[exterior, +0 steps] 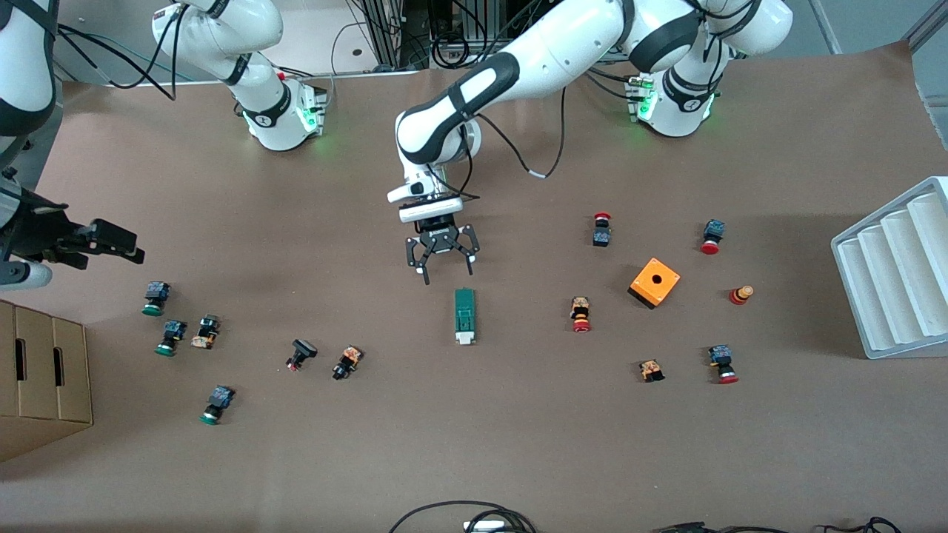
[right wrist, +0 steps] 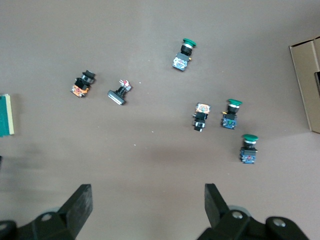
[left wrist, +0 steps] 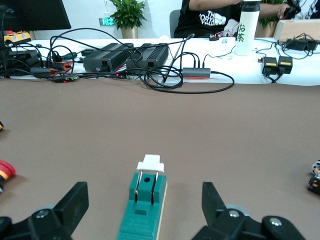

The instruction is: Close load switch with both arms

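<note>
The load switch [exterior: 464,316] lies flat mid-table, a narrow dark-green block whose white handle piece points toward the front camera. My left gripper [exterior: 449,275] hangs open well above the table at the switch's green end, lined up with its length. In the left wrist view the switch [left wrist: 146,206] sits low between the spread fingers [left wrist: 75,200], apart from both, with the white handle at its outer end. My right gripper [exterior: 122,248] waits open and high over the right arm's end of the table, holding nothing [right wrist: 147,200]. Only the switch's edge [right wrist: 6,115] shows in that wrist view.
Green-capped push buttons [exterior: 155,298] and other small parts lie toward the right arm's end, beside a cardboard box [exterior: 44,377]. An orange cube box [exterior: 655,282], red-capped buttons [exterior: 581,314] and a white ribbed tray [exterior: 896,274] are toward the left arm's end. Cables [exterior: 463,514] lie at the front edge.
</note>
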`<state>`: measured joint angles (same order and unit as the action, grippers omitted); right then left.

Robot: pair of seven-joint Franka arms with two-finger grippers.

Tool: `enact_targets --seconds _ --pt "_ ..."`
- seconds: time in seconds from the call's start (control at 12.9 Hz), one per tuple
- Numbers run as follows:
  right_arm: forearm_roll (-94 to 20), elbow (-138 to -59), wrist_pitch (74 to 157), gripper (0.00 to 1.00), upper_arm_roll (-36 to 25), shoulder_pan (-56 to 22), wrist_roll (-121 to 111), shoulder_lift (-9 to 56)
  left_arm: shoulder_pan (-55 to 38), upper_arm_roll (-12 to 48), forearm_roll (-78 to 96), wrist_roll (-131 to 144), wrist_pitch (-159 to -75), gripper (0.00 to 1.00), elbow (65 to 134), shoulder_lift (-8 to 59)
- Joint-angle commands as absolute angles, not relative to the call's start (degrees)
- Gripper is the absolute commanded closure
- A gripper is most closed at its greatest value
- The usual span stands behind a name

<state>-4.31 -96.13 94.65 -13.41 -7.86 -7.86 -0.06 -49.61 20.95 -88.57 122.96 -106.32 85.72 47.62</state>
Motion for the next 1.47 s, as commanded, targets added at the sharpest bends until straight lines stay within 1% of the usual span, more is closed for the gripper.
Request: enact_targets --seconds 0.0,0.23,0.46,0.85,1.0,1.39 --pt "-3.0 -99.1 95.8 0.00 -13.0 -7.3 -9.8 -2.9 -49.5 20.7 -82.5 114.7 -107.1 0.00 86.9 42.5" --pt "-3.0 -98.3 95.7 0.00 -13.0 -7.2 -11.3 -2.0 -49.2 20.7 -75.7 104.9 -107.1 0.00 85.9 39.6" --pt "-3.0 -97.9 95.9 0.00 -13.0 -7.3 -11.2 -1.8 -49.0 20.7 -70.2 96.4 -107.2 0.00 82.6 37.6" --pt "-3.4 -97.1 95.6 0.00 -12.8 -7.5 -11.3 -1.6 -47.6 20.5 -61.3 83.3 -107.2 0.00 80.0 32.5" --pt "-3.7 -97.0 95.6 0.00 -12.7 -7.6 -11.3 -1.2 -46.2 20.5 -57.9 79.4 -107.1 0.00 77.9 31.6" --pt "-3.9 -96.9 96.2 0.00 -12.6 -7.8 -11.3 -0.6 -41.3 20.7 -51.3 69.9 -107.2 0.00 76.2 28.0"
